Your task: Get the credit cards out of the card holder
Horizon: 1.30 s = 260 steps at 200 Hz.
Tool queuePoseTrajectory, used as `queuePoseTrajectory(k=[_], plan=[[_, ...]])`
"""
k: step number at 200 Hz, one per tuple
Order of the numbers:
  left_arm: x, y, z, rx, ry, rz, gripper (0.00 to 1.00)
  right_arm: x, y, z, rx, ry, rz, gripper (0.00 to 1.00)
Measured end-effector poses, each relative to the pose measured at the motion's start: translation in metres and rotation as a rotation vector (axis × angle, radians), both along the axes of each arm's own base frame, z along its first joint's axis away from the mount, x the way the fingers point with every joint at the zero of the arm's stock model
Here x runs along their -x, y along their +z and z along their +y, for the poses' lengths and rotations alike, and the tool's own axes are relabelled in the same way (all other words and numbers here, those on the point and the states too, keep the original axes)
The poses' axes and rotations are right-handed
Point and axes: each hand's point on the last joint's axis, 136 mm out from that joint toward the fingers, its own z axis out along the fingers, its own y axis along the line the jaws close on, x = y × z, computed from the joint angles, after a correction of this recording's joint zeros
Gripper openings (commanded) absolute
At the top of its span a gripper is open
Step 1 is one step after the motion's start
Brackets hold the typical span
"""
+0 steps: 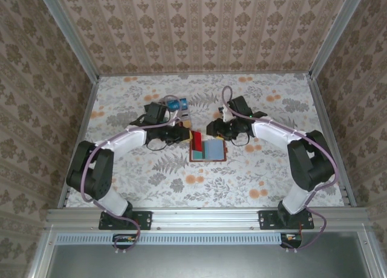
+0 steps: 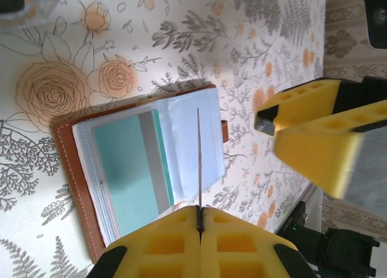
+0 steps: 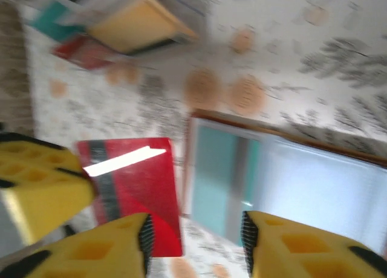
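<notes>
Left claw point(image 2: 199, 215) pinches a red card point(image 3: 138, 192), seemingly light, stiff and slick, by its thin edge. Right claw point(image 3: 195, 231) is empty, its jaws apart, near the open card holder point(image 2: 61, 145).

No words, numbers or signs can be read anywhere in these pictures. The red card point(image 3: 136, 187) is blurry, and no letters can be made out on it. The green-blue card point(image 2: 124, 163) in the card holder point(image 2: 66, 163) shows a plain face with no writing that can be read.
</notes>
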Motion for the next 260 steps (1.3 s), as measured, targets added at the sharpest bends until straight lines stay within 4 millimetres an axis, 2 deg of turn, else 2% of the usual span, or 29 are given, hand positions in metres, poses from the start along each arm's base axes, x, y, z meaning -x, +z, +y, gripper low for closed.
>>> queuePoseTrajectory(k=[14, 30, 74, 93, 121, 172, 187, 193, 204, 233, 246, 260], plan=[[0.0, 0.012, 0.0, 0.022, -0.004, -0.022, 0.0, -0.006, 0.018, 0.007, -0.087, 0.012, -0.034, 0.68], [0.002, 0.025, -0.003, 0.06, -0.012, -0.036, 0.0, -0.01, 0.03, 0.013, -0.166, 0.024, -0.052, 0.72], [-0.014, 0.062, -0.005, 0.205, 0.021, -0.069, 0.0, -0.011, 0.056, 0.025, -0.324, 0.056, -0.059, 0.7], [-0.018, 0.073, -0.004, 0.259, 0.037, -0.078, 0.0, -0.01, 0.07, 0.031, -0.393, 0.083, -0.065, 0.62], [-0.019, 0.079, -0.005, 0.319, 0.049, -0.072, 0.0, -0.005, 0.087, 0.037, -0.485, 0.127, -0.071, 0.48], [-0.025, 0.093, -0.006, 0.389, 0.067, -0.089, 0.0, -0.007, 0.105, 0.037, -0.56, 0.134, -0.084, 0.13], [-0.026, 0.098, -0.007, 0.41, 0.07, -0.095, 0.0, -0.008, 0.107, 0.036, -0.569, 0.13, -0.091, 0.06], [-0.027, 0.1, -0.007, 0.418, 0.074, -0.099, 0.0, -0.009, 0.108, 0.036, -0.572, 0.124, -0.09, 0.05], [-0.028, 0.103, -0.008, 0.429, 0.084, -0.102, 0.06, -0.011, 0.112, 0.035, -0.582, 0.116, -0.093, 0.04], [-0.029, 0.112, -0.012, 0.451, 0.102, -0.118, 0.32, -0.014, 0.122, 0.035, -0.612, 0.103, -0.111, 0.05], [-0.026, 0.114, -0.015, 0.459, 0.102, -0.12, 0.35, -0.014, 0.128, 0.037, -0.63, 0.104, -0.123, 0.04], [-0.023, 0.118, -0.018, 0.47, 0.097, -0.128, 0.34, -0.014, 0.133, 0.038, -0.645, 0.105, -0.13, 0.05]])
